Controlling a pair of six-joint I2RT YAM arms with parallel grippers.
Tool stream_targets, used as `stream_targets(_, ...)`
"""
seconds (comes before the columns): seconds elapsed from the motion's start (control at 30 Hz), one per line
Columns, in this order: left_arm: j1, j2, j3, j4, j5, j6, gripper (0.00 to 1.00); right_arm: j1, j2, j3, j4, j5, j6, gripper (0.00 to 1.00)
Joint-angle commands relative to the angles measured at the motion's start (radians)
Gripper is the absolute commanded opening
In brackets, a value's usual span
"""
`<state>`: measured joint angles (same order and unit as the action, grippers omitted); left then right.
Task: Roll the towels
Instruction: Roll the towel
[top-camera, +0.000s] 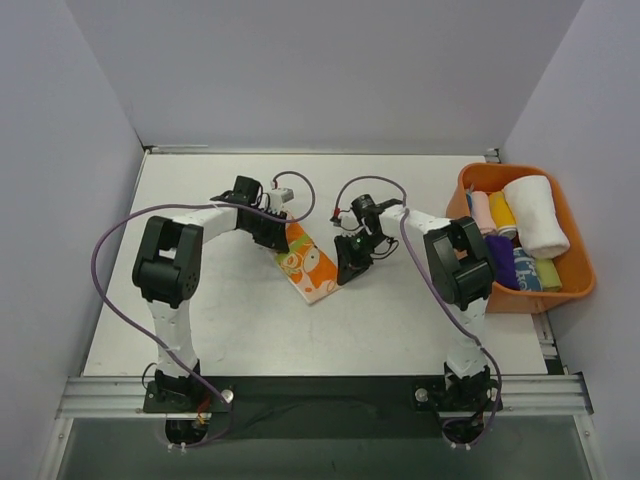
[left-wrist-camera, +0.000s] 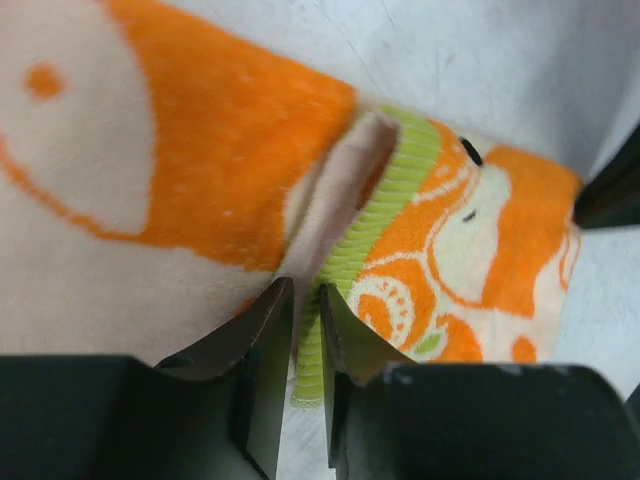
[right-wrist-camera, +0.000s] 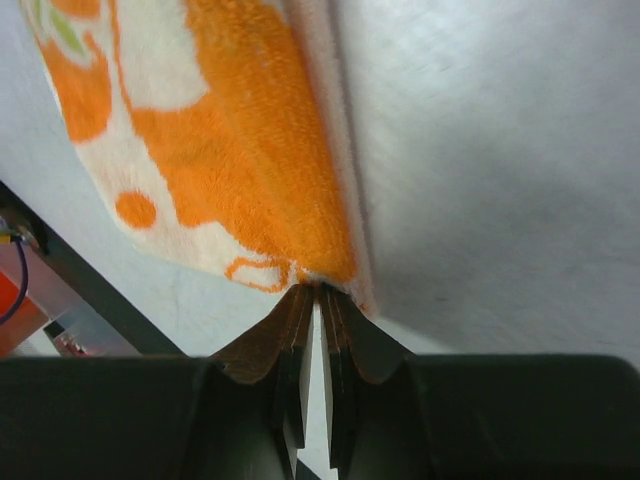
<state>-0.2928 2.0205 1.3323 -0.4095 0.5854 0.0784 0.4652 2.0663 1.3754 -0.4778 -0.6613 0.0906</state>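
A cream towel with orange blotches (top-camera: 312, 266) lies partly folded on the table's middle, running diagonally. My left gripper (top-camera: 283, 240) is at its upper left end. In the left wrist view the towel (left-wrist-camera: 220, 150) fills the frame, and the left gripper (left-wrist-camera: 305, 287) has its fingers drawn close on the towel's green hem (left-wrist-camera: 395, 200). My right gripper (top-camera: 346, 268) is at the towel's right edge. In the right wrist view the right gripper (right-wrist-camera: 317, 288) is shut, its tips pinching the orange edge of the towel (right-wrist-camera: 250, 150).
An orange bin (top-camera: 578, 262) stands at the table's right edge. It holds a rolled white towel (top-camera: 537, 215) and several small coloured rolls (top-camera: 500, 250). Grey walls close in the table on three sides. Purple cables loop off both arms.
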Motion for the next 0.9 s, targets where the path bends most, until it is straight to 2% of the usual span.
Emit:
stream_targets(0.0,0.021,0.043,0.076,0.02,-0.091,0.004,0.27,0.061,-0.038,-0.082,-0.028,-0.018,0.023,0.11)
stream_targets(0.1,0.026,0.064,0.122,-0.006,-0.081,0.027,0.28,0.104,-0.049,-0.114,-0.019,-0.047,0.037,0.12)
stream_targets(0.13,0.029,0.064,0.13,-0.012,-0.064,0.035,0.31,0.115,-0.052,-0.118,-0.019,-0.055,0.04,0.12)
stream_targets(0.17,0.033,0.061,0.136,-0.018,-0.017,0.05,0.43,0.122,-0.055,-0.118,-0.018,-0.078,0.044,0.12)
stream_targets(0.23,0.059,0.023,0.117,-0.022,0.055,0.058,0.51,0.121,-0.078,-0.108,-0.018,-0.115,0.061,0.13)
stream_targets(0.27,0.07,0.0,0.104,-0.018,0.13,0.072,0.53,0.109,-0.089,-0.098,-0.018,-0.13,0.066,0.13)
stream_targets(0.4,0.13,-0.229,-0.087,0.131,0.249,0.093,0.64,0.05,-0.164,-0.052,-0.009,-0.224,0.087,0.14)
stream_targets(0.53,0.127,-0.408,-0.22,0.173,0.238,0.188,0.68,-0.003,-0.163,0.04,0.045,-0.189,0.121,0.17)
stream_targets(0.6,0.098,-0.481,-0.264,0.17,0.222,0.234,0.68,-0.016,-0.097,0.143,0.047,-0.195,0.139,0.17)
stream_targets(0.73,0.0,-0.557,-0.375,0.17,0.112,0.338,0.68,-0.007,0.014,0.276,0.083,-0.208,0.192,0.17)
stream_targets(0.87,-0.115,-0.56,-0.41,0.169,-0.016,0.388,0.68,0.009,0.107,0.358,0.183,-0.227,0.28,0.17)
